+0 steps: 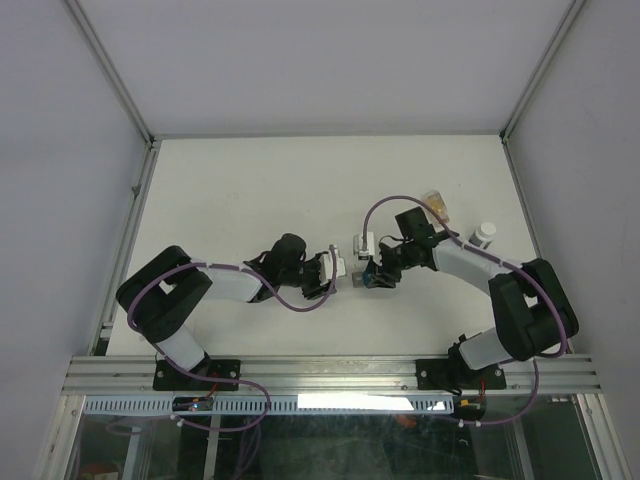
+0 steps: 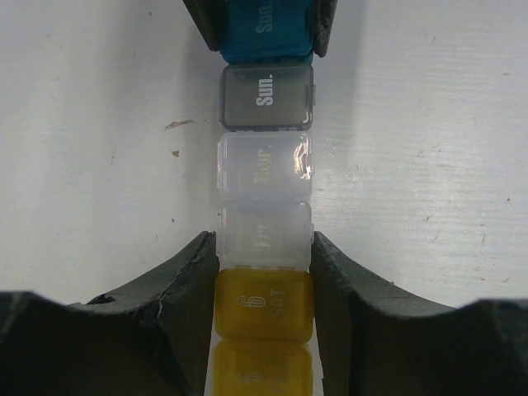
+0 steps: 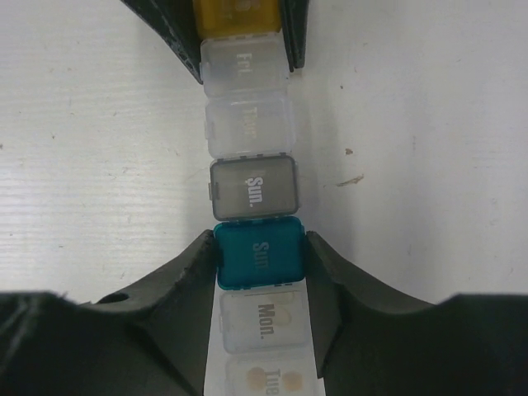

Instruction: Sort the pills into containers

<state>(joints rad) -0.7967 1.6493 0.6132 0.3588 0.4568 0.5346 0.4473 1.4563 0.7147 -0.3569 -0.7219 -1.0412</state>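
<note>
A straight row of joined pill boxes lies on the white table between my two grippers. In the left wrist view my left gripper is shut on the yellow box and the clear "Fri" box. Beyond these come a clear box, a grey "Sun." box and the teal box. In the right wrist view my right gripper is shut on the teal "Sun." box. Behind it, clear "Mon." and "Tue" boxes hold tan pills. In the top view the grippers face each other.
A white bottle stands at the right side of the table, and a small amber bottle lies just behind it. Metal frame rails run along the table's sides.
</note>
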